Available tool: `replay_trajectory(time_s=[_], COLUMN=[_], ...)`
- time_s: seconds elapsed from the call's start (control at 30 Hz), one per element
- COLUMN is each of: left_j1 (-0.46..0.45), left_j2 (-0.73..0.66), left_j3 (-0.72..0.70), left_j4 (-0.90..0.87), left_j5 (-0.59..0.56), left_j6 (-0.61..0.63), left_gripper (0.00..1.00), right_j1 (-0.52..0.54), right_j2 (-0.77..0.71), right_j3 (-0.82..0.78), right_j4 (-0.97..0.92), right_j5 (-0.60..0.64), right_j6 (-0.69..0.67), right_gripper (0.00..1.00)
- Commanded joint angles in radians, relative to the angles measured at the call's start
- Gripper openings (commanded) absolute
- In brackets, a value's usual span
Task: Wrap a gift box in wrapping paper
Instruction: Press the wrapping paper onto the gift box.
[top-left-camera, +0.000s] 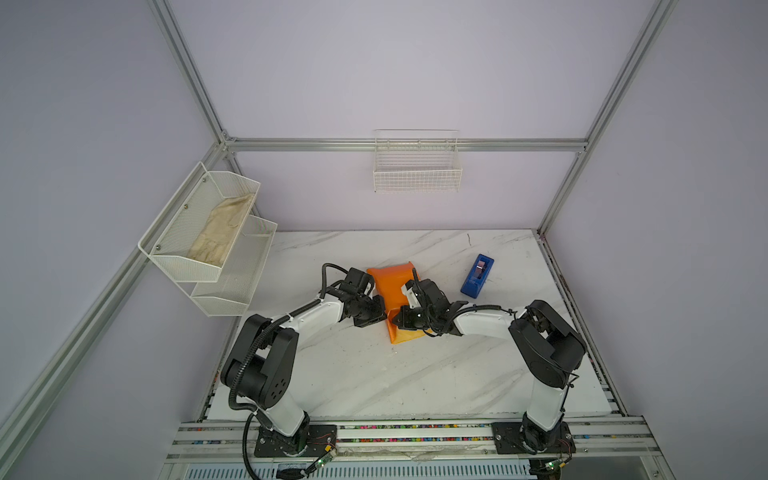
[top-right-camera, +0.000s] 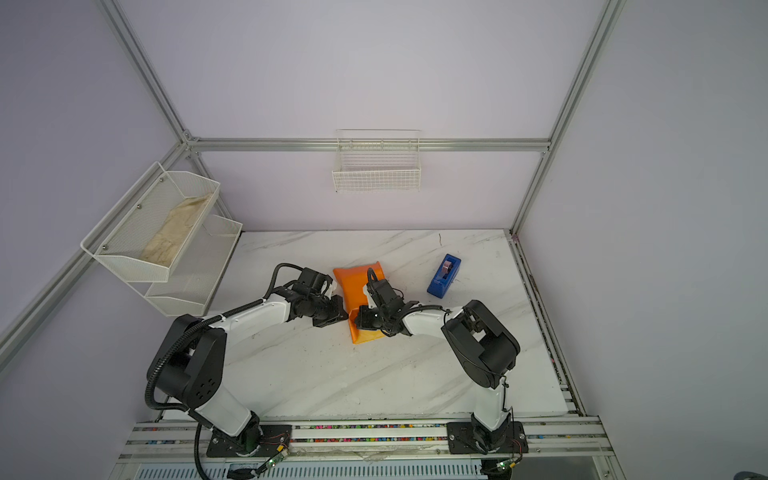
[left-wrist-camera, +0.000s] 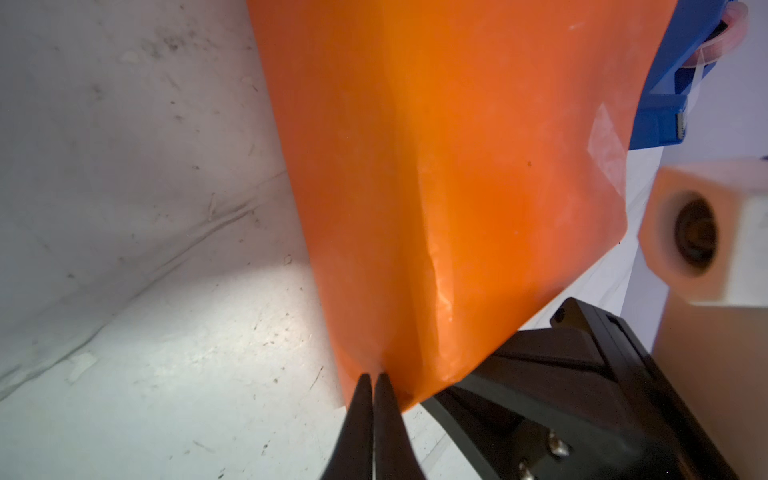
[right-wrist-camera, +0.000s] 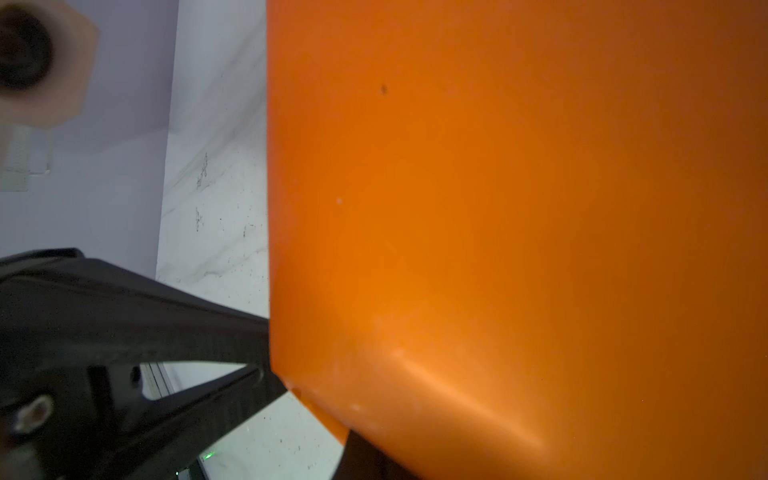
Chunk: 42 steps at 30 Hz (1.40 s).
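White marble table (top-left-camera: 374, 374), pale walls (top-left-camera: 415, 62); orange wrapping paper (top-left-camera: 388, 282) bent up in the middle. Pinched at its edge by left gripper (left-wrist-camera: 372, 380) and right gripper (top-left-camera: 395, 321), both squeezed shut. Lots of bare table in front.

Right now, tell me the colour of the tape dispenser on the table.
The tape dispenser is blue; it shows best in both top views.

Contents of table (top-left-camera: 374, 374)
Centre, wrapping paper (top-left-camera: 388, 286); right of it, tape dispenser (top-left-camera: 477, 277); far left, rack (top-left-camera: 187, 268) holding cloth (top-left-camera: 220, 235).
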Motion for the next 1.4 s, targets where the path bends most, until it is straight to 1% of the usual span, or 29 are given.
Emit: replay_trajectory(time_s=[0.0, 0.23, 0.33, 0.57, 0.63, 0.87, 0.97, 1.03, 1.13, 1.23, 1.37], left_j1=[-0.012, -0.030, -0.034, -0.035, -0.038, -0.046, -0.047, -0.047, -0.047, -0.048, -0.047], left_j2=[0.009, -0.011, -0.036, -0.025, -0.032, -0.041, -0.044, -0.041, -0.032, -0.026, -0.021], left_j3=[0.019, 0.002, -0.008, 0.004, 0.004, -0.007, -0.020, -0.027, -0.029, -0.034, -0.038], left_j4=[0.039, 0.048, 0.049, 0.044, 0.042, 0.039, 0.037, 0.037, 0.039, 0.053, 0.065], left_j5=[0.035, 0.037, 0.023, 0.030, 0.030, 0.029, 0.020, 0.016, 0.017, 0.021, 0.031], left_j6=[-0.020, -0.049, -0.063, -0.065, -0.069, -0.089, -0.096, -0.099, -0.103, -0.115, -0.125], left_gripper=[0.06, 0.05, 0.05, 0.05, 0.05, 0.05, 0.05, 0.05, 0.05, 0.05, 0.05], right_j1=[-0.001, -0.001, -0.001, -0.002, -0.004, -0.005, -0.005, -0.010, -0.019, -0.032, -0.053], right_j2=[0.010, 0.014, -0.014, -0.080, -0.096, -0.098, -0.144, -0.181, -0.199, -0.188, -0.132], right_j3=[0.023, 0.033, 0.031, 0.029, 0.023, 0.046, 0.045, 0.037, 0.065, 0.094, 0.117], right_j4=[0.021, 0.004, -0.017, -0.101, -0.111, -0.122, -0.160, -0.163, -0.179, -0.183, -0.179], right_j5=[-0.001, 0.010, 0.042, 0.159, 0.173, 0.135, 0.147, 0.138, 0.115, 0.111, 0.098], right_j6=[0.011, 0.008, 0.008, 0.012, 0.011, -0.020, -0.027, -0.027, -0.023, -0.033, -0.055], right_gripper=[0.01, 0.00, 0.00, 0.00, 0.00, 0.00, 0.00, 0.00, 0.00, 0.00, 0.00])
